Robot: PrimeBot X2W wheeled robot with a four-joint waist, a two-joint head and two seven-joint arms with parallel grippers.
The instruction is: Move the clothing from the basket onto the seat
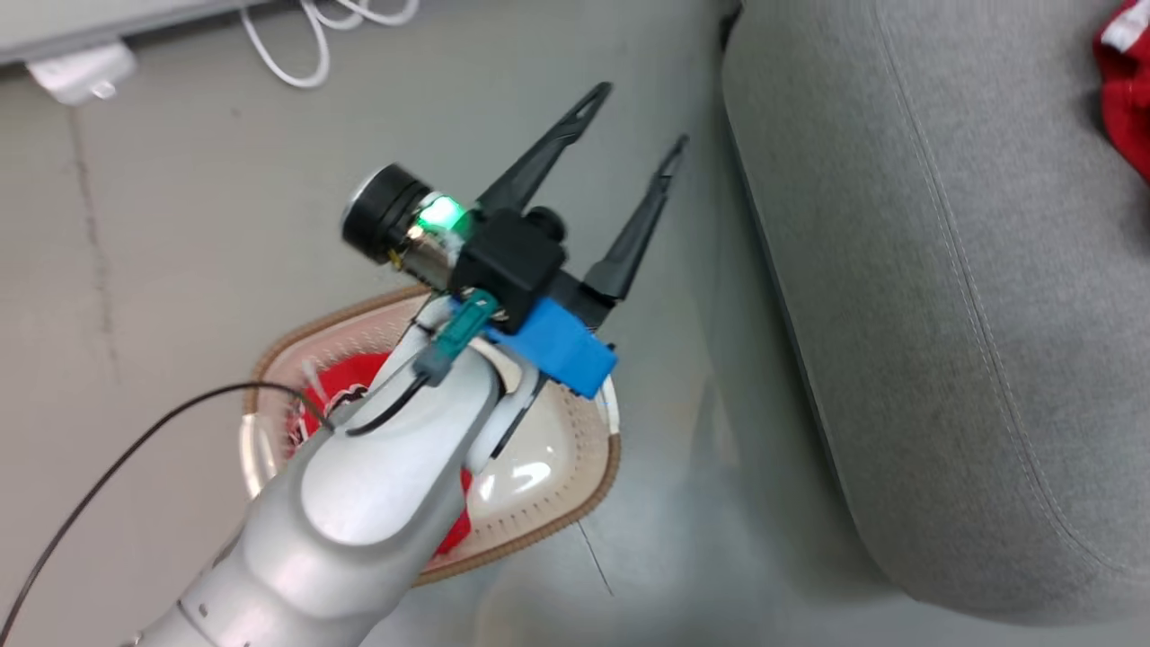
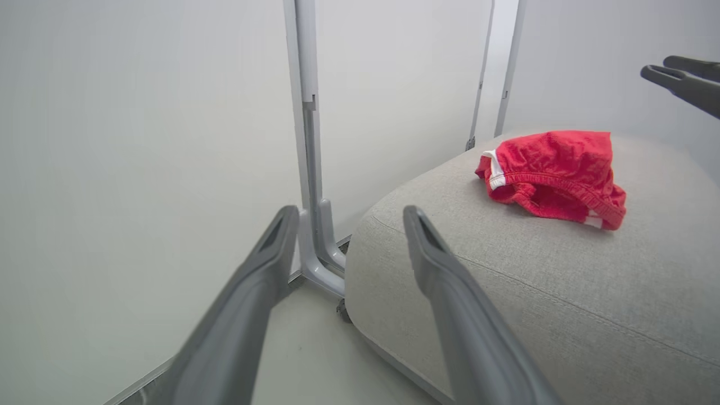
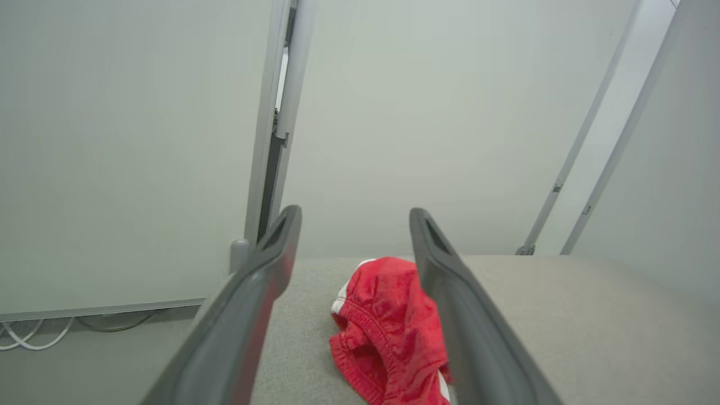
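- Left hand [image 1: 639, 117]: released, the two dark fingers spread wide with nothing between them. In the head view it hangs above the floor [image 1: 162, 270], and its forearm crosses over the basket [image 1: 575, 512]. The fingers point toward the near edge of the seat [image 1: 943, 270].
- In the left wrist view, the left hand [image 2: 347, 222] is aimed at a rounded corner of the seat [image 2: 506, 292]. It is not touching the fabric.
- Right hand [image 3: 354, 218]: released, fingers wide apart and gripping nothing. It hovers over the seat [image 3: 562, 315], and the red shorts [image 3: 388, 315] lie beneath it. They appear in the gap between the fingers. Whether a finger touches the cloth I cannot tell.
- In the left wrist view, the tips of the right hand [image 2: 659, 65] show up beyond the shorts and clear of them.
- Red shorts [image 2: 554, 169]: crumpled on top of the seat, well in from its corner. The elastic waistband and white trim are visible. In the head view they [image 1: 1123, 90] are cut off by the frame.
- Basket: on the floor just beside the seat's edge. Brown rim, pale inside.
- Second red garment [image 1: 355, 377]: in the basket, largely hidden by the left forearm. Some white trim shows. I cannot read any markings.
- Also noted: white cables [image 1: 305, 45] on the floor by the wall, and a thin black cable [image 1: 135, 440] running to the left arm.
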